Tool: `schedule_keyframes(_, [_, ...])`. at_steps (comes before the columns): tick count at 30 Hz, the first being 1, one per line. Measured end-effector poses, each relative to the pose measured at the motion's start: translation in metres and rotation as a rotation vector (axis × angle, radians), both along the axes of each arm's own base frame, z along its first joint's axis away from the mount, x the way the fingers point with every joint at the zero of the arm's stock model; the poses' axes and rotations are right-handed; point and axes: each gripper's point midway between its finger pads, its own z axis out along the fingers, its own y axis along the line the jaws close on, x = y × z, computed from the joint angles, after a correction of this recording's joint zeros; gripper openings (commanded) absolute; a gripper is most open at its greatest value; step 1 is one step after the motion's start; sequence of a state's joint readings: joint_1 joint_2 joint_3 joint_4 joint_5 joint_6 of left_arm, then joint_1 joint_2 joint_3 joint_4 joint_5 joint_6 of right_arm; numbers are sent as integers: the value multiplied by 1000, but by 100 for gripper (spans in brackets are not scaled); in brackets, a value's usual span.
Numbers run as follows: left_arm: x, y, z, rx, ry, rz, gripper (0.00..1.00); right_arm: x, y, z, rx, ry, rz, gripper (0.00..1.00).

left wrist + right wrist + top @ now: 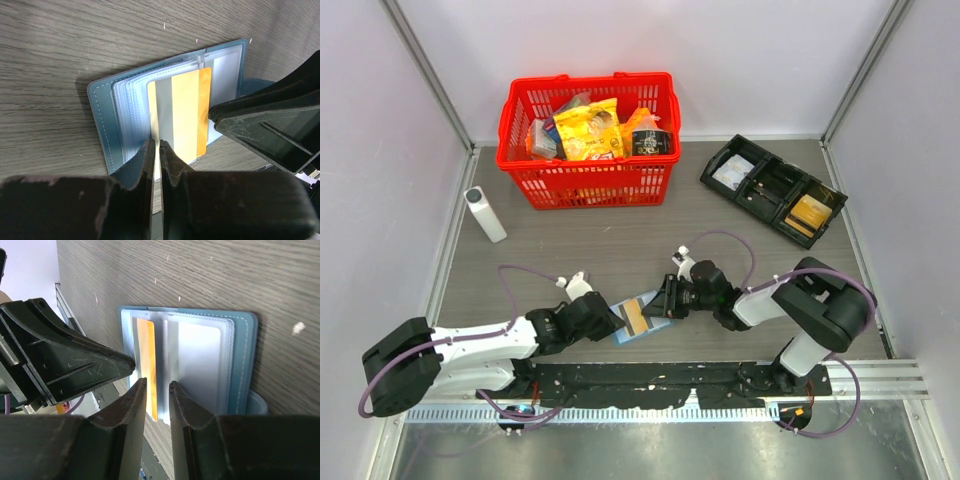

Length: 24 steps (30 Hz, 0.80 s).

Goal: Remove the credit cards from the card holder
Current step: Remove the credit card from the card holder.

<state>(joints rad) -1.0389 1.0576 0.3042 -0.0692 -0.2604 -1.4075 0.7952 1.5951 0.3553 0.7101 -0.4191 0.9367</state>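
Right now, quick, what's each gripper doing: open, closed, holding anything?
Left gripper: closed, empty, over the card holder.
Right gripper: open, jaws slightly parted, with the edge of the credit card between them.

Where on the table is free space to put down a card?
Bare strip between the red basket and the card holder; another between basket and black tray. Crowded around the card holder.

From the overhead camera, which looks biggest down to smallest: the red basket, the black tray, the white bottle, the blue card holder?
1. red basket
2. black tray
3. blue card holder
4. white bottle
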Motion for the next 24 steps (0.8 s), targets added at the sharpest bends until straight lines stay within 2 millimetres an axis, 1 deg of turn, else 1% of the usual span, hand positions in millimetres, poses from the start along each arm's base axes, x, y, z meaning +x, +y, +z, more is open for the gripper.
schedule_keyframes(5, [0,-1,0,-3,1,-2,11,-2,11,0,32,0,29,26])
schedule_keyframes(8, [1,-2,0,-5,1,-2,11,-3,15,-2,49,11,40,21])
schedule_keyframes(14, [1,-2,0,-5,1,-2,11,-3,17,-4,63,17,45,13])
schedule_keyframes(16, [1,-2,0,-6,0,-2,10,-3,17,-4,64,15,45,11])
schedule_keyframes(24, [1,-1,-1,-8,4,-1,6,-1,13,-1,94,19,43,10])
